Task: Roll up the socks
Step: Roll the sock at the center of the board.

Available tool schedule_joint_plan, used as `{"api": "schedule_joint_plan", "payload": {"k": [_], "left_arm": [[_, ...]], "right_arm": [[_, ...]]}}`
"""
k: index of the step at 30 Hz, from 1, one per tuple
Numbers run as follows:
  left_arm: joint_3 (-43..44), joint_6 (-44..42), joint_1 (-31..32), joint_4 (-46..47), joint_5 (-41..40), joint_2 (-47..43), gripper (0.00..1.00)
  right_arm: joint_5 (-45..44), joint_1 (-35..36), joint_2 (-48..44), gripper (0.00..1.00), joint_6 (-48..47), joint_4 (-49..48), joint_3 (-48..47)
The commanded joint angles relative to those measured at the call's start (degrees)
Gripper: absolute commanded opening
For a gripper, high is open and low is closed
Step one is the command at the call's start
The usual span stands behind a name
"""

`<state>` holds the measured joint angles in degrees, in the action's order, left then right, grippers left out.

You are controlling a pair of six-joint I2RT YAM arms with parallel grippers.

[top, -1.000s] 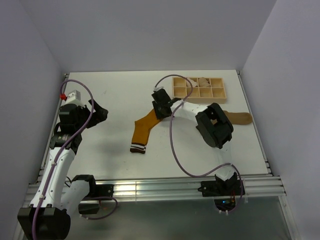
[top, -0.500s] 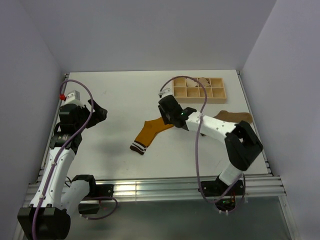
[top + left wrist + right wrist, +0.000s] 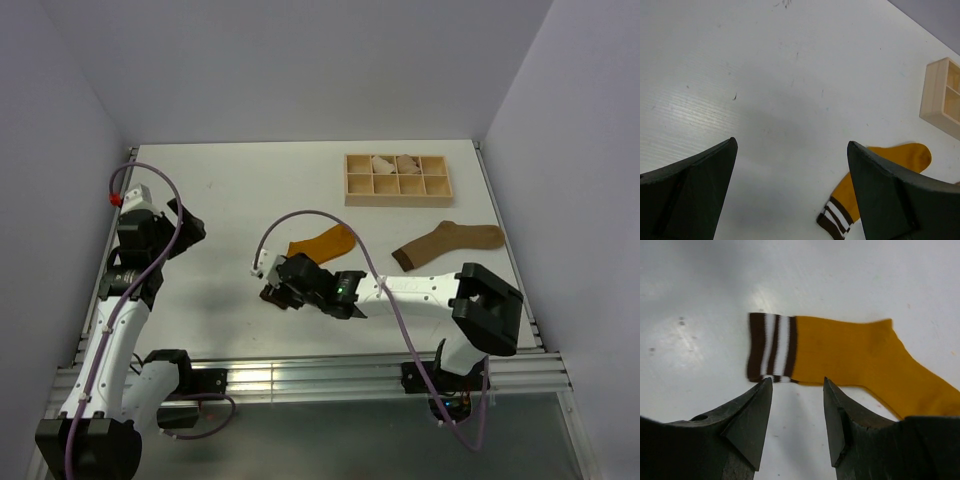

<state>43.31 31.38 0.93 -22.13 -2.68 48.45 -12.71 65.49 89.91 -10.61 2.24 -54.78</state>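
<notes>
In the overhead view, the orange sock [image 3: 325, 242] lies flat on the white table [image 3: 230, 190] just below the middle of the frame. It slants from its toe at the upper right down to its striped cuff at the lower left. The right gripper [image 3: 275, 292] covers that cuff end, and its arm stretches in low across the table from the lower right. The right wrist view shows the brown-and-white cuff [image 3: 772, 347] lying just above the tips of the two dark fingers [image 3: 750, 425]. They stand a little apart with only bare table between them, holding nothing. The brown sock [image 3: 450, 243] lies flat at the right of the frame, well apart from the orange one. Below the far wall sits a wooden tray [image 3: 397, 190] with two cream bundles [image 3: 383, 163] in its upper compartments. The left gripper [image 3: 190, 228] hangs at the left side of the frame, away from both socks. In its wrist view its fingers [image 3: 690, 190] are spread wide over empty table, with the orange sock at the lower right and a corner of the tray at the right edge.
</notes>
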Motion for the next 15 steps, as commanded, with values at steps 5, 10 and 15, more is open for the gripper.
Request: {"api": "schedule_joint_plan", "payload": {"k": [5, 10, 15], "left_arm": [[0.81, 1.06, -0.40, -0.28, -2.24, -1.34, 0.98], [0.81, 0.88, -0.49, -0.28, -2.42, -1.51, 0.98], [0.81, 0.88, -0.58, -0.19, -2.07, -1.51, 0.98]], "right_arm": [[5.24, 5.16, 4.48, 0.53, -3.63, -4.79, -2.87], [5.94, 5.87, 7.55, 0.53, -4.42, -4.61, -4.45], [5.77, 5.87, 10.02, 0.52, -5.12, -4.17, -5.51]]}}
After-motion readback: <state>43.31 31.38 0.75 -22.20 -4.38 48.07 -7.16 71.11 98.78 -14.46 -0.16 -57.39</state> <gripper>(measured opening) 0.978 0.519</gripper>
